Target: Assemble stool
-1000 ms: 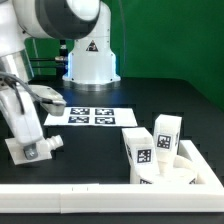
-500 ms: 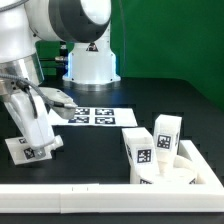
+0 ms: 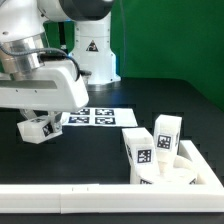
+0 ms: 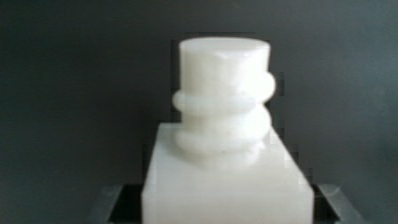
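Note:
My gripper [image 3: 38,126] is shut on a white stool leg [image 3: 36,130] with a black-and-white tag and holds it just above the black table at the exterior view's left. In the wrist view the leg [image 4: 222,120] fills the middle, its rounded peg end pointing away, with the dark fingers [image 4: 121,203] on both sides of its square base. The round white seat [image 3: 192,175] lies at the lower right. Two more tagged legs [image 3: 141,154] [image 3: 167,135] stand upright at it; I cannot tell whether they sit in sockets.
The marker board [image 3: 97,117] lies flat on the table just right of the held leg. A long white border rail [image 3: 90,200] runs along the front edge. The robot's white base [image 3: 90,60] stands behind the board.
The arm has swung over and risen. The leg, low on the table at the far left before, is now lifted and carried a little right, toward the marker board.

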You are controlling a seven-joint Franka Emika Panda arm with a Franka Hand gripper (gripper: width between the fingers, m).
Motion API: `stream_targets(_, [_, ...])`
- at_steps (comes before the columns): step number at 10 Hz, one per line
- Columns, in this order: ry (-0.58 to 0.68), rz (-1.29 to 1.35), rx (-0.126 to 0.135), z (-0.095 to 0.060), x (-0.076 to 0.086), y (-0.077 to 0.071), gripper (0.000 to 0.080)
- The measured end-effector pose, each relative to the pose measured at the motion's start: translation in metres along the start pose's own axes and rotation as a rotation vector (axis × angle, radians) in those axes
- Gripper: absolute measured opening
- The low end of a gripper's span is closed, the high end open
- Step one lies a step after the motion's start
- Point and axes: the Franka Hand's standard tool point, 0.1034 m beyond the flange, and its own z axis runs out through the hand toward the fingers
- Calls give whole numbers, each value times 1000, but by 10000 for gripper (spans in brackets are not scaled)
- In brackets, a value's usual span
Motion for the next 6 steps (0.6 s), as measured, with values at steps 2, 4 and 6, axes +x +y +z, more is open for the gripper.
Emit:
stream_targets(2, [-2,-141,-1,1,0,1,330])
stream_targets(4, [-31,-255,-11,10,-18,11,331])
stream_targets(6, [-39,-367,-44,25,-49,33,331])
